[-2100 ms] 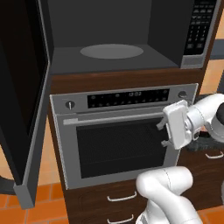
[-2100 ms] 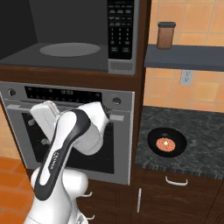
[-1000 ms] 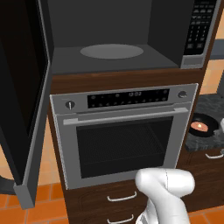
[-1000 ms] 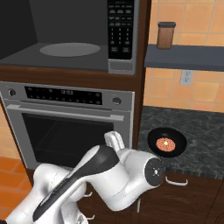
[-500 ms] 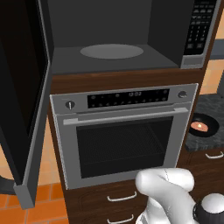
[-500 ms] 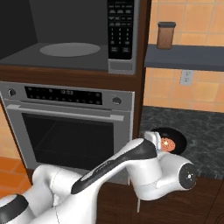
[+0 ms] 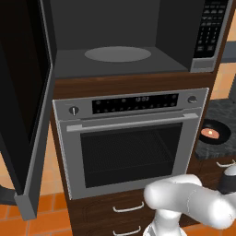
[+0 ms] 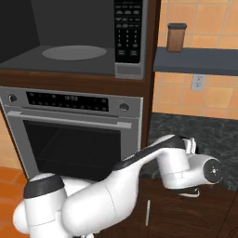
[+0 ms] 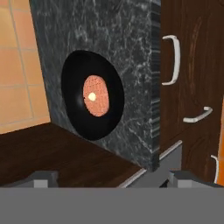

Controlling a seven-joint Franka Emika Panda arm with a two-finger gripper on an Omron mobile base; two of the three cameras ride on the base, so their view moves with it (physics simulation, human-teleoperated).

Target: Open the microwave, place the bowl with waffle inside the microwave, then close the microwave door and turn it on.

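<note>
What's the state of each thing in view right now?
microwave door: swung fully open to the left.
microwave: cavity open, turntable bare.
bowl: on the dark stone counter, not gripped.
waffle: lying in the bowl.
oven: door shut.
gripper: open, short of the bowl.

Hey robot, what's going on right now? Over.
Gripper open, empty, facing the bowl. Waffle inside it, on the counter. Microwave door open. Path looks clear.
</note>
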